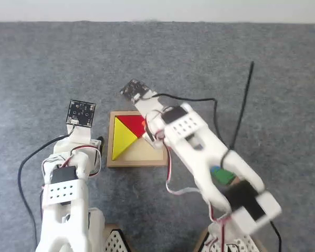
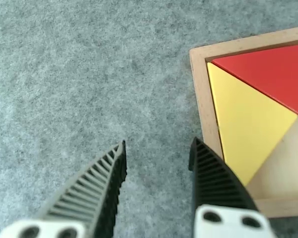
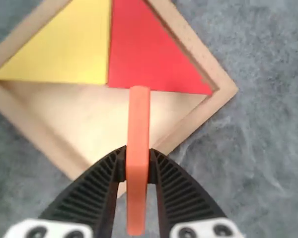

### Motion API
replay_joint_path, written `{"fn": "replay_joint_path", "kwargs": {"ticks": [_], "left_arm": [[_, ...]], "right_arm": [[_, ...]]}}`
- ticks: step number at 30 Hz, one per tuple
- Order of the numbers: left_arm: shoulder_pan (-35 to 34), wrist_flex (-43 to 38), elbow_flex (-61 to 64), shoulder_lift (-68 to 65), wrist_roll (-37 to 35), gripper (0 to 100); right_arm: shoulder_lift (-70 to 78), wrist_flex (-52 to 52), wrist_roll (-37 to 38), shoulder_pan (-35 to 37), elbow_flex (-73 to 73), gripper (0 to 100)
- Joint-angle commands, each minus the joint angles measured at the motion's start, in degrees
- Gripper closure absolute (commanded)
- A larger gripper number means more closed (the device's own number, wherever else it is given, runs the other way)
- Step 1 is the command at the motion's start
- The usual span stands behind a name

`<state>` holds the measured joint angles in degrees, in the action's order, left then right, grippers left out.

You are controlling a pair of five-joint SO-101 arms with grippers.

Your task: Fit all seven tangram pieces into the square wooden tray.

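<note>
— What are they working on?

— A grey carpet (image 1: 241,63), with a strip of pale wall (image 1: 157,10) along the far edge.

— And the right gripper (image 3: 137,150)?

— Pinched tight on an orange piece (image 3: 138,119), which it holds on edge. The piece's far end sits over the bare floor of the tray (image 3: 221,91), right at one of the red triangle's (image 3: 144,54) short sides (whether it touches the wood, I cannot tell).

— The left gripper (image 2: 158,143)?

— Partly open with nothing between the fingers, above the carpet just beside the tray's outer rim.

— The count?

— Two triangles lie flat in the tray: the red one and a yellow triangle (image 3: 64,54), edge to edge, filling one half. There is one orange piece in the grip. One green piece (image 1: 221,175) and one blue piece lie on the carpet apart from the tray, partly under the right arm (image 1: 210,152). That makes at least five pieces, one tray and two grippers.
</note>
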<state>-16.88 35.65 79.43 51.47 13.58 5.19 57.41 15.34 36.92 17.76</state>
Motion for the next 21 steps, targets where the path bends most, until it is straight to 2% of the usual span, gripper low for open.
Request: {"fn": "replay_joint_path", "kwargs": {"ticks": [1,12,18,21], "left_arm": [[-0.26,0.44,-1.45,1.76,0.0,79],[-0.26,0.53,-1.45,1.76,0.0,79],[-0.35,0.53,-1.45,1.76,-0.09,79],[-0.35,0.53,-1.45,1.76,-0.09,79]], "right_arm": [[4.44,-0.66,-0.7,-2.07,-5.8,99.1],[14.81,-0.75,-5.71,-0.66,-13.45,98.3],[21.41,1.71,-5.54,-0.22,-19.96,85.7],[21.49,5.58,-5.8,0.75,-22.42,82.8]]}}
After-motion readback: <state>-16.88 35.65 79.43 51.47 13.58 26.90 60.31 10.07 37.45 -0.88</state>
